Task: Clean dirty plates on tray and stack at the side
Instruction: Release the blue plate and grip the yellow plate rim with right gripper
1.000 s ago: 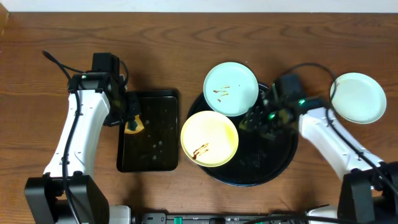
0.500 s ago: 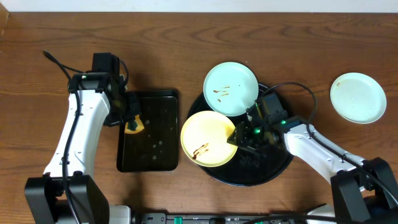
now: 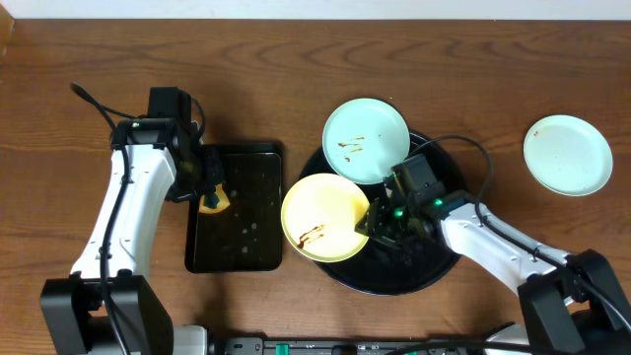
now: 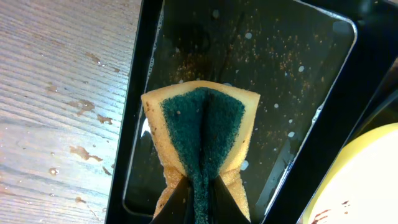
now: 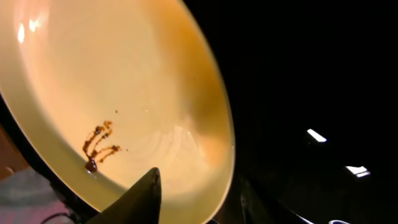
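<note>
A pale yellow plate [image 3: 323, 217] with a brown sauce smear rests on the left part of the round black tray [image 3: 434, 271], overhanging its rim. My right gripper [image 3: 373, 225] straddles the plate's right edge. In the right wrist view one finger [image 5: 140, 199] lies on the inside of the yellow plate [image 5: 124, 93] and the other is dark beneath the rim. A mint-green plate [image 3: 366, 140] with sauce lies at the tray's back. A second mint-green plate [image 3: 567, 155] sits on the bare wood at the right. My left gripper [image 3: 209, 187] is shut on a yellow-green sponge [image 4: 202, 134].
A rectangular black tray [image 3: 237, 247], wet and speckled with crumbs, lies left of the round tray under the sponge. Brown drops mark the wood [image 4: 74, 112] left of it. A black cable loops over the round tray behind my right arm.
My right arm swung from the right side of the round tray to the yellow plate and its jaws partly closed around the rim. The plate shifted slightly left. The left arm stayed put.
</note>
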{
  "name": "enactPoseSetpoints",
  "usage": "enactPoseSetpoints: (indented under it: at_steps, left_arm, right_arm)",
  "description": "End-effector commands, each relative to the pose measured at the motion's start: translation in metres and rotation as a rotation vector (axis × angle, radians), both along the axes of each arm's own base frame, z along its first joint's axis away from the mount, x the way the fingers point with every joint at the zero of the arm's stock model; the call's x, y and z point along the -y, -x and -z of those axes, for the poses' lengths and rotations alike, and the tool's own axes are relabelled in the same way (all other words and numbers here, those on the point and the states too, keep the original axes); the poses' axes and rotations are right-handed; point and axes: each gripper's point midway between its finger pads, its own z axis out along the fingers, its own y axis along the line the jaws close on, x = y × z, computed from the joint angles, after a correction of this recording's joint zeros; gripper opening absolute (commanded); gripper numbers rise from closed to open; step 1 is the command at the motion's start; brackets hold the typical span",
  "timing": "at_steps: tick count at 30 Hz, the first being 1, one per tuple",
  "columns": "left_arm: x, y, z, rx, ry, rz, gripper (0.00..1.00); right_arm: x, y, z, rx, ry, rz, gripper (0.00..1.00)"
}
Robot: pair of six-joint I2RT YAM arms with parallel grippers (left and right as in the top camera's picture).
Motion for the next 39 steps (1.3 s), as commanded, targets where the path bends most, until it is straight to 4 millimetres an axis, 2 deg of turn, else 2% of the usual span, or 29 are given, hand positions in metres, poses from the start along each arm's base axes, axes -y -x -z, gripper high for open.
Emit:
enactPoseSetpoints:
  at_steps: [1,4,7,10,12,15,16,17,18,23,32,34,37,38,39]
  left_arm:
    - [0.002,0.002,0.004,-0.012,0.020,-0.001,0.07]
    - [0.002,0.002,0.004,-0.011,0.020,-0.001,0.07]
    - [0.002,0.001,0.004,-0.007,0.019,-0.001,0.08]
    - [0.002,0.001,0.004,-0.007,0.019,-0.001,0.07]
    - [0.002,0.001,0.004,-0.007,0.019,-0.001,0.07]
    - [0.002,0.001,0.004,-0.008,0.019,0.000,0.07]
    - [0.002,0.001,0.004,-0.007,0.020,0.000,0.07]
    - [0.002,0.001,0.004,-0.007,0.020,0.000,0.08]
    - [0.003,0.001,0.004,-0.007,0.024,0.000,0.07]
    - [0.006,0.001,0.004,-0.006,0.043,0.003,0.07]
    - [0.007,0.001,0.004,-0.007,0.046,0.003,0.08]
    - [0.010,0.001,0.004,-0.010,0.065,0.005,0.08]
    - [0.019,0.001,0.005,-0.008,0.116,0.011,0.07]
    - [0.020,0.000,0.005,-0.004,0.125,0.013,0.07]
    - [0.024,-0.002,0.004,0.004,0.141,0.017,0.07]
  right_arm:
    - [-0.001,0.007,0.008,-0.016,0.046,0.018,0.34]
    - [-0.002,0.008,0.011,-0.014,0.075,0.035,0.36]
    - [-0.004,0.009,0.013,-0.010,0.101,0.057,0.30]
    - [-0.006,0.011,0.015,-0.013,0.121,0.079,0.35]
    - [-0.005,0.012,0.017,-0.017,0.137,0.093,0.32]
    - [-0.008,0.014,0.025,-0.026,0.128,0.106,0.33]
    - [-0.009,0.014,0.028,-0.028,0.120,0.106,0.26]
    - [-0.010,0.015,0.032,-0.037,0.111,0.111,0.11]
    - [-0.011,0.016,0.035,-0.046,0.103,0.118,0.02]
    - [-0.011,0.021,0.046,-0.064,0.090,0.128,0.01]
    - [0.000,0.031,0.051,-0.099,0.149,0.119,0.01]
    - [0.004,0.033,0.048,-0.087,0.163,0.103,0.01]
    - [0.010,0.027,0.032,-0.013,0.189,0.073,0.01]
    - [0.015,0.024,0.024,0.020,0.215,0.070,0.01]
    - [0.027,0.020,0.006,0.072,0.273,0.074,0.01]
